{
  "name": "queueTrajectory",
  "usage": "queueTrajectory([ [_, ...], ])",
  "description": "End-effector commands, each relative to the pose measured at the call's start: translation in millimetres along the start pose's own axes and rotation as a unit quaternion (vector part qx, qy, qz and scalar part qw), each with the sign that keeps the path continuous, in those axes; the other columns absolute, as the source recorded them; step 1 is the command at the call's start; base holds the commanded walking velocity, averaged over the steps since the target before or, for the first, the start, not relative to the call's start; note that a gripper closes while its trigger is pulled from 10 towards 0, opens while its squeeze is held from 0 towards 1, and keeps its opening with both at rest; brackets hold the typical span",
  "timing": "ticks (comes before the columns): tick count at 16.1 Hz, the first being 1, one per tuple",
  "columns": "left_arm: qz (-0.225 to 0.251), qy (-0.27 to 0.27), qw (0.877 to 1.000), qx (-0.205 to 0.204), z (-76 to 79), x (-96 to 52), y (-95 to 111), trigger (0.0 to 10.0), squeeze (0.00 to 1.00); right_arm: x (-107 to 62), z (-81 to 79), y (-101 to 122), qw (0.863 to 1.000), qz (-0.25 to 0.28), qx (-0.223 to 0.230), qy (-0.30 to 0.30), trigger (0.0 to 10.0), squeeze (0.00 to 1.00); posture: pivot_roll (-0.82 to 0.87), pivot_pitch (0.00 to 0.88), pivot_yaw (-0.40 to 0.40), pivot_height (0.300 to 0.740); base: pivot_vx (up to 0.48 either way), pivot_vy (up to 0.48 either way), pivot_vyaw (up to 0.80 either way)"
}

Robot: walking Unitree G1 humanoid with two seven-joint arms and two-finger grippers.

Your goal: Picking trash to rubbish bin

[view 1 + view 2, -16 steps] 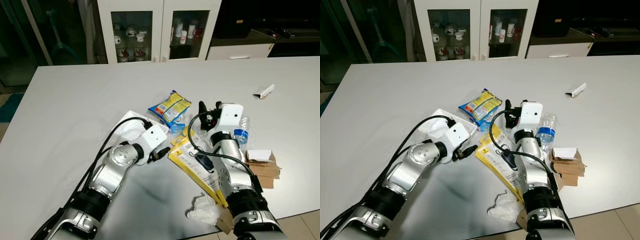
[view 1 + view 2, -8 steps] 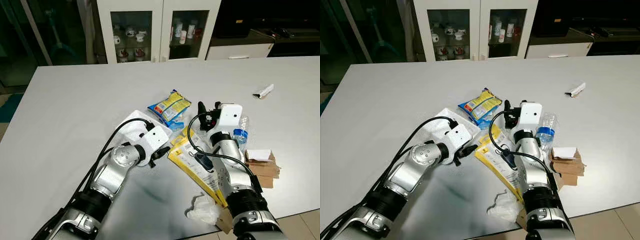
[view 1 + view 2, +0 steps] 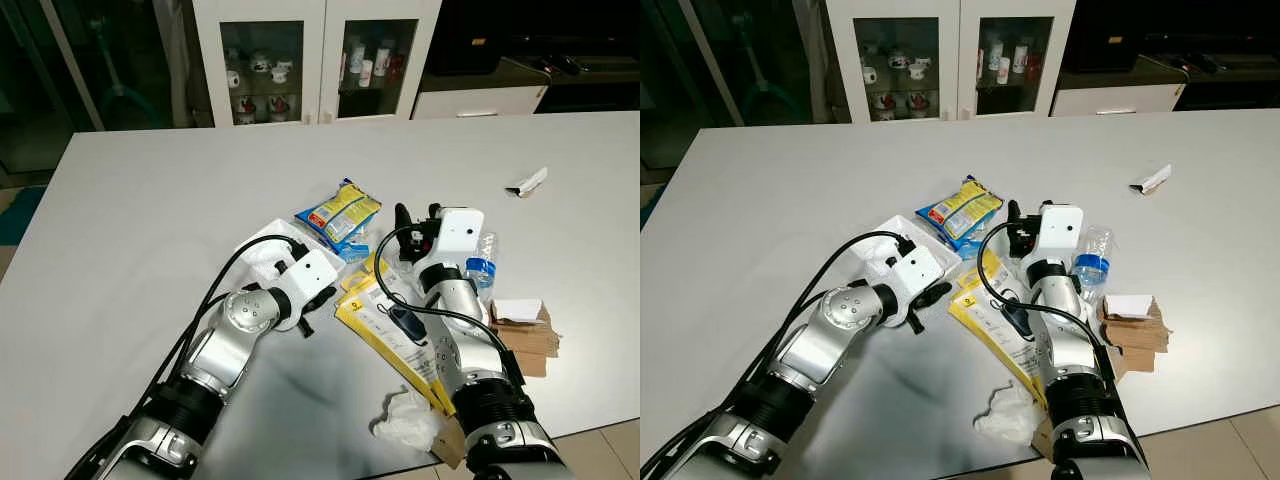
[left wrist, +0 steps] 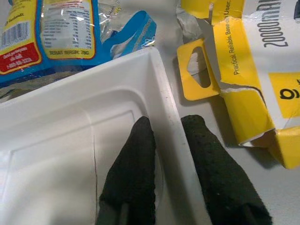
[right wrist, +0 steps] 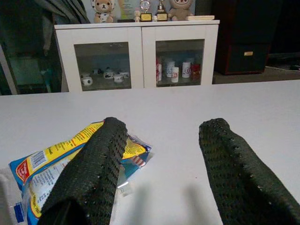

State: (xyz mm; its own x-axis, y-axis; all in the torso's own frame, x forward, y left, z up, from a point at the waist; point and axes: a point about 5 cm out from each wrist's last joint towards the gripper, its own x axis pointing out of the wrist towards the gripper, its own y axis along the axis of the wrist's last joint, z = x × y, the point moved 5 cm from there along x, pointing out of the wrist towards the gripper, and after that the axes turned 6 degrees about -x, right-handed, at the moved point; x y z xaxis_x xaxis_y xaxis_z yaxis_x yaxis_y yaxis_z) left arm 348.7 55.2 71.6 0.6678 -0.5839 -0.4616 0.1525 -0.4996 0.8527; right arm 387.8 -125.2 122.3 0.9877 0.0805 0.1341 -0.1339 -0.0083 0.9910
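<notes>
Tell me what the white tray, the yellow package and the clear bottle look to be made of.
White tray: likely foam or thin moulded plastic; matte white, with a pressed rim that the left pincer straddles.
Yellow package: printed card, judging by its torn edge and punched hang hole.
Clear bottle: thin transparent plastic, see-through and crinkled, with a blue label band.

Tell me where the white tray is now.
The white tray lies on the table left of centre, beside the blue snack bag; the left tool straddles its rim next to the yellow card.
</notes>
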Motion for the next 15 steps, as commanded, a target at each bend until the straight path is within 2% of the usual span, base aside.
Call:
queueTrajectory([
  [1, -0.053, -0.002, 0.998, -0.024, 5.5, -0.3, -29, 0.0, 0.00, 2.5, -1.8, 0, 1.000, -0.005, 0.006, 0.004, 10.0, 0.00, 0.06, 0.032, -0.038, 0.740, 0.000, 0.000, 0.00],
  [3, -0.055, 0.016, 0.998, -0.024, -0.3, -1.2, -29, 0.0, 0.00, 2.5, -2.3, 0, 1.000, -0.005, 0.007, 0.005, 10.0, 0.00, 0.06, 0.031, -0.038, 0.740, 0.000, 0.000, 0.00],
  [4, -0.057, 0.066, 0.996, -0.016, -16.0, -1.8, -28, 1.5, 0.00, 2.5, -2.3, 0, 1.000, -0.004, 0.007, 0.004, 10.0, 0.00, 0.06, 0.031, -0.038, 0.740, 0.000, 0.000, 0.00],
  [5, -0.050, 0.135, 0.990, -0.007, -38.9, -5.2, -22, 10.0, 0.00, 2.4, -2.3, 0, 1.000, -0.004, 0.007, 0.004, 10.0, 0.00, 0.06, 0.031, -0.038, 0.740, 0.000, 0.000, 0.00],
  [6, -0.041, 0.176, 0.984, 0.000, -53.5, -8.8, -17, 10.0, 0.00, 2.5, -2.3, 0, 1.000, -0.004, 0.007, 0.004, 10.0, 0.00, 0.06, 0.026, -0.036, 0.740, 0.000, 0.000, 0.00],
  [8, -0.025, 0.251, 0.967, 0.042, -79.2, -19.6, -6, 10.0, 0.00, 2.8, -2.6, 0, 1.000, -0.003, 0.007, 0.004, 10.0, 0.00, 0.06, 0.023, -0.035, 0.740, 0.000, 0.000, 0.00],
  [10, -0.010, 0.303, 0.951, 0.057, -95.7, -29.7, 3, 10.0, 0.00, 2.8, -2.9, 0, 1.000, -0.003, 0.008, 0.005, 10.0, 0.00, 0.06, 0.018, -0.033, 0.740, 0.000, 0.000, 0.00],
  [11, 0.012, 0.343, 0.937, 0.065, -105.2, -37.0, 11, 10.0, 0.00, 2.9, -3.3, 0, 1.000, -0.003, 0.008, 0.005, 10.0, 0.00, 0.06, 0.015, -0.030, 0.740, 0.000, 0.000, 0.00],
  [14, 0.087, 0.384, 0.918, 0.047, -109.2, -45.8, 35, 10.0, 0.00, 3.0, -3.5, 1, 1.000, -0.001, 0.009, 0.005, 10.0, 0.00, 0.06, 0.015, -0.030, 0.740, 0.000, 0.000, 0.00],
  [15, 0.122, 0.399, 0.908, 0.044, -107.7, -49.5, 46, 10.0, 0.00, 3.1, -3.4, 1, 1.000, 0.000, 0.009, 0.004, 10.0, 0.00, 0.06, 0.015, -0.030, 0.740, 0.000, 0.000, 0.00],
])
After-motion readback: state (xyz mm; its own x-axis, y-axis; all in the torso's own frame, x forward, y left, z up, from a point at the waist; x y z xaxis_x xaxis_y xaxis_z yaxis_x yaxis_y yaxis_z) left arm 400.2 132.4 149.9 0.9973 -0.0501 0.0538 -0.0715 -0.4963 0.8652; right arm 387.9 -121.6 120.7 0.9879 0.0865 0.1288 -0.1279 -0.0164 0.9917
